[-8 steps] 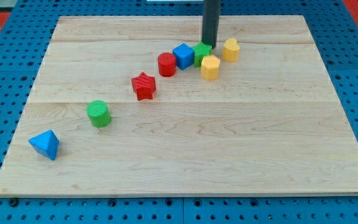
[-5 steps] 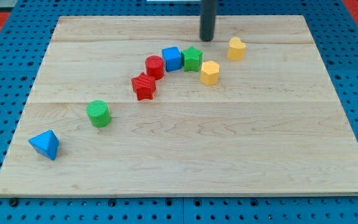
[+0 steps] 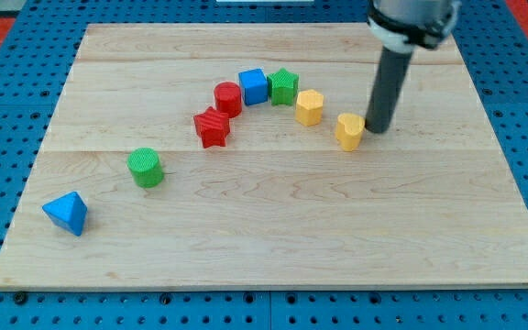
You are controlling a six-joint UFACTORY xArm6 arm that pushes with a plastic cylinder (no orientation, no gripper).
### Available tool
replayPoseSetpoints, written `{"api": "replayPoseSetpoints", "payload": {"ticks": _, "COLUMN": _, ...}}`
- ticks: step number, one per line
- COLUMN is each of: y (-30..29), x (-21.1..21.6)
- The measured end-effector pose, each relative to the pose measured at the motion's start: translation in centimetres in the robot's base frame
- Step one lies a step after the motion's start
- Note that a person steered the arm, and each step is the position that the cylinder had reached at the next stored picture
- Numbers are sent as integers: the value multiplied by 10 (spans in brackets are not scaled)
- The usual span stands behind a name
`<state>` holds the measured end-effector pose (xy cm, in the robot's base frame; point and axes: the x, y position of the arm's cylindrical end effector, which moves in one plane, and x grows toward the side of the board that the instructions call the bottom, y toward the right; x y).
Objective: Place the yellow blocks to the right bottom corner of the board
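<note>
Two yellow blocks lie right of the board's centre. A yellow hexagon (image 3: 309, 107) sits beside the green star (image 3: 284, 86). A yellow heart-shaped block (image 3: 349, 131) lies lower and to its right. My tip (image 3: 377, 128) rests on the board just right of the heart-shaped block, touching or almost touching its right side. The rod rises towards the view's top right.
A blue cube (image 3: 254, 86), a red cylinder (image 3: 228, 97) and a red star (image 3: 213, 126) form an arc with the green star. A green cylinder (image 3: 145, 168) and a blue pyramid (image 3: 67, 213) lie at the lower left. The wooden board (image 3: 273, 257) sits on blue pegboard.
The yellow heart-shaped block has moved from the upper right down towards the view's bottom. My tip went from the top centre to that block's right side. The blue, red and green blocks shifted left earlier.
</note>
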<state>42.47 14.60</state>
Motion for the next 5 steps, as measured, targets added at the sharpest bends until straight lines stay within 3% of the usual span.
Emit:
{"api": "replayPoseSetpoints", "payload": {"ticks": 2, "y": -31, "x": -65}}
{"api": "replayPoseSetpoints", "payload": {"ticks": 3, "y": -82, "x": -26}}
{"api": "replayPoseSetpoints", "payload": {"ticks": 5, "y": -4, "x": 23}}
